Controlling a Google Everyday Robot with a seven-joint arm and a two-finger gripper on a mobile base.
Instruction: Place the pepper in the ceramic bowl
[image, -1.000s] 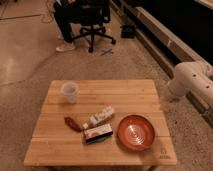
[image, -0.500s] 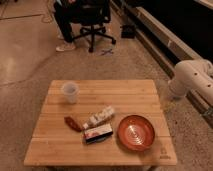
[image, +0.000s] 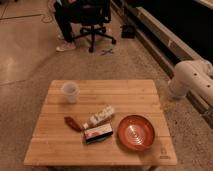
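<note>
The small dark red pepper (image: 73, 123) lies on the wooden table (image: 115, 92), left of centre toward the front. The reddish-orange ceramic bowl (image: 136, 133) with concentric rings sits at the front right, apart from the pepper and with nothing in it. A red-and-white box and a small white bottle lie between pepper and bowl. My gripper is out of view. Only a white arm segment (image: 192, 80) shows at the right, beside and beyond the table's right edge.
A translucent plastic cup (image: 70, 92) stands at the table's back left. The red-and-white box (image: 98, 133) and the white bottle (image: 100, 117) lie mid-table. An office chair (image: 92, 15) with a seated person is on the floor beyond. A dark ledge runs along the right.
</note>
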